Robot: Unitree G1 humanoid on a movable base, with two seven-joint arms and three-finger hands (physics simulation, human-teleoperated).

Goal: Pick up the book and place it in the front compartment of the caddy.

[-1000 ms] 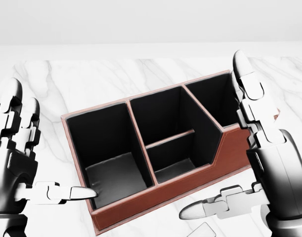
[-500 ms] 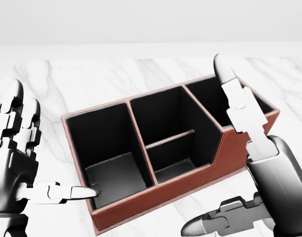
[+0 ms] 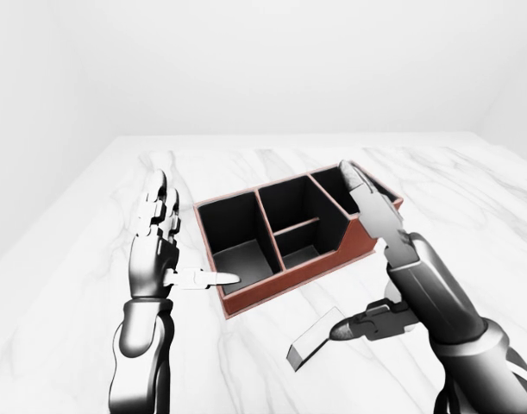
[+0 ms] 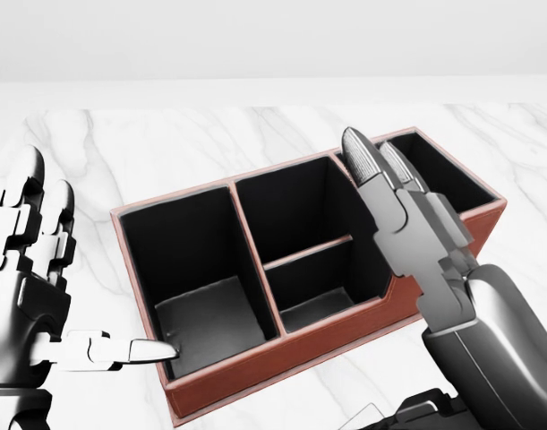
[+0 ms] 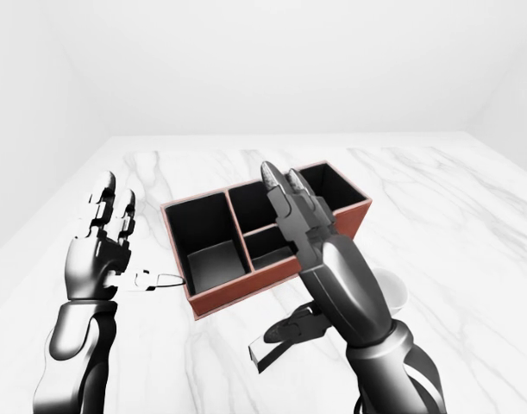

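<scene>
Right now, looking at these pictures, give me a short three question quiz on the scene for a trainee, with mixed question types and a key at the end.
1. True or false: the book already sits inside the caddy.
2. Multiple choice: in the left-eye view, the right hand is (a) closed round the book, (b) open, fingers stretched toward the caddy and thumb near the book, (c) out of view.
3. Fill in: the left hand is open beside the caddy's ____ end in the left-eye view.

Key: 1 false, the book lies flat on the marble table below the caddy in that view. 2 b. 3 left.
</scene>
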